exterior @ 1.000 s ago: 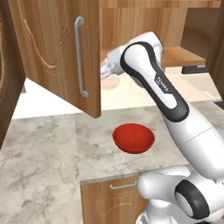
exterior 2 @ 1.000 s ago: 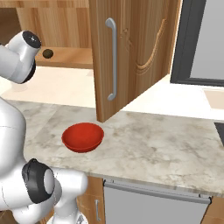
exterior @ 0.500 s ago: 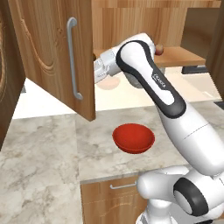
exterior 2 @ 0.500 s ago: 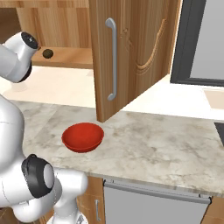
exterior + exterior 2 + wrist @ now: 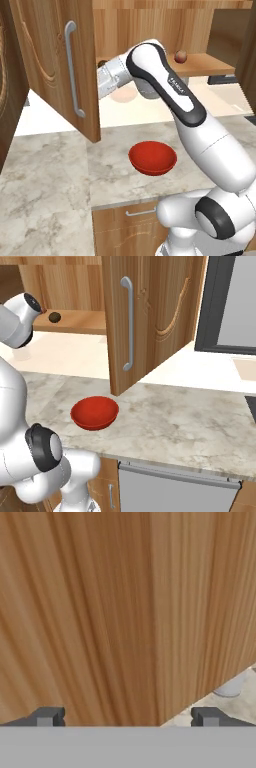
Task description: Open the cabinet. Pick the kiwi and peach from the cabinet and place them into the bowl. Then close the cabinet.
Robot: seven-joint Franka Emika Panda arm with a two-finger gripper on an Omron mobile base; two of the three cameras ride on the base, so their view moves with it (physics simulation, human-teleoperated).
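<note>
Directly ahead of the gripper [image 5: 127, 717]: inner face of the cabinet [image 5: 50, 60] door is filling its view | jaws are standing wide apart, holding nothing | peach [image 5: 180, 56] is resting on the shelf behind the wrist, kiwi [image 5: 54, 317] nearby | bowl [image 5: 152, 157] is waiting below.

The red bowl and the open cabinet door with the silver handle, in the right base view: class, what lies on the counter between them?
Nothing: in the right base view, only bare marble counter separates the bowl from the cabinet door.
</note>
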